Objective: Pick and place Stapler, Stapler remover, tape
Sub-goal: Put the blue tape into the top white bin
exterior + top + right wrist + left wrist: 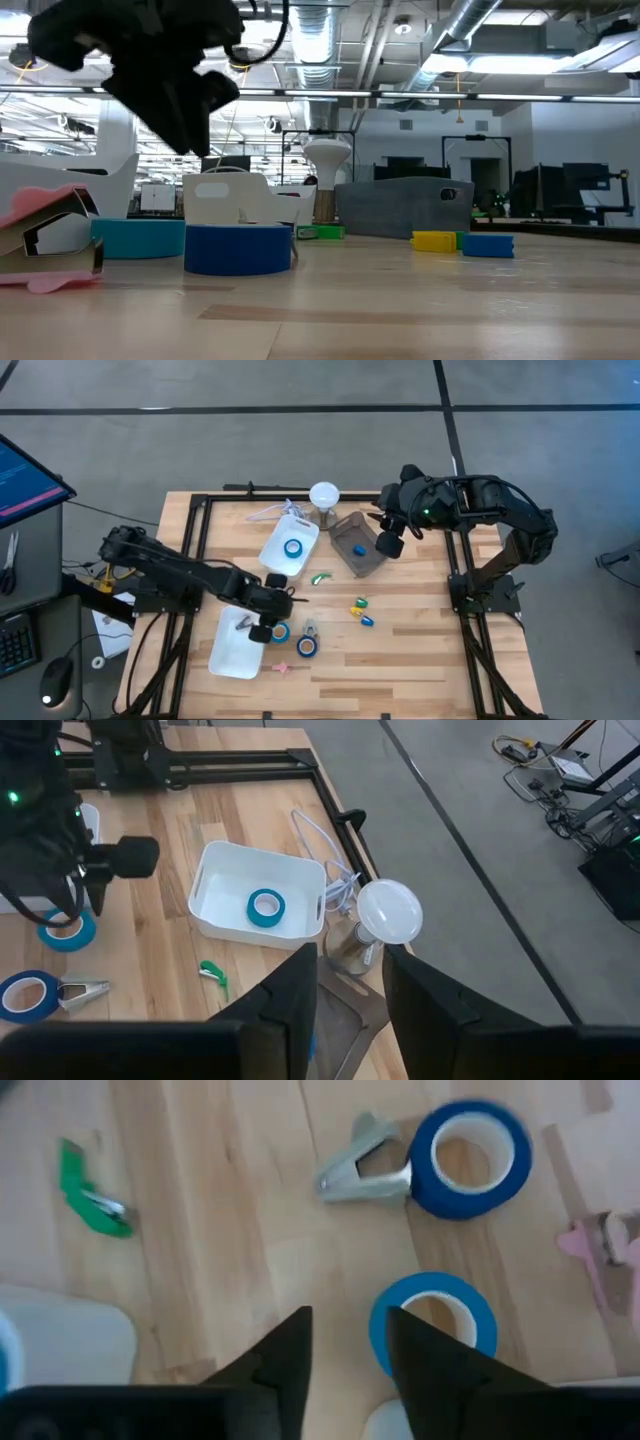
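Note:
My left gripper (345,1325) is open and hangs above the table beside a light-blue roll of tape (438,1320), clear of it in the low view. A dark-blue roll of tape (470,1145) lies flat farther on, with a silver stapler remover (362,1168) against its side. A third roll of tape (265,907) lies in the white bin (290,545). Small yellow, blue and green staplers (362,611) lie mid-table. My right gripper (388,543) is open and waits high over the grey bin (360,548).
A flat white tray (238,645) lies at the near left, next to my left gripper. A green item (320,577) and a pink one (280,668) lie loose on the wood. A white lamp-like disc (323,494) stands at the far edge.

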Robot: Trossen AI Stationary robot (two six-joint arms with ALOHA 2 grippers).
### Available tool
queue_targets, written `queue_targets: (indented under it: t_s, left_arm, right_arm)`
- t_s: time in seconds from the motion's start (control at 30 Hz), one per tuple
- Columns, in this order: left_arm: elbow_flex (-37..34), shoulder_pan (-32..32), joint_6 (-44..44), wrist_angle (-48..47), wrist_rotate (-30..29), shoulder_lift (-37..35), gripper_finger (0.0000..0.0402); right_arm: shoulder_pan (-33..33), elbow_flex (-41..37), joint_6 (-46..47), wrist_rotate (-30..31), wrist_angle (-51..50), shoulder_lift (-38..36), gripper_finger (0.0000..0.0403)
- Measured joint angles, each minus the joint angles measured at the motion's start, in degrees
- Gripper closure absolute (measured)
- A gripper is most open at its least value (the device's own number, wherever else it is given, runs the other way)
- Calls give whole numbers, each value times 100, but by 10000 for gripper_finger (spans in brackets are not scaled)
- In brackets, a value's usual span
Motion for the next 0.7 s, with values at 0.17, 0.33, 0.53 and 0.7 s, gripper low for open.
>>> queue_targets:
  t_s: [0.17,0.33,0.53,0.7]
  left_arm:
    - [0,-2,2,46,10,319,233]
    - [-2,0,5,56,354,612,222]
    - [-4,-2,2,65,588,845,234]
    - [-4,-2,-23,76,587,1079,245]
  right_arm:
    - [0,0,-4,-1,-1,0,294]
    - [0,0,-13,0,-2,0,294]
    - [0,0,-15,-1,-2,0,294]
    - [1,0,-105,0,-2,0,294]
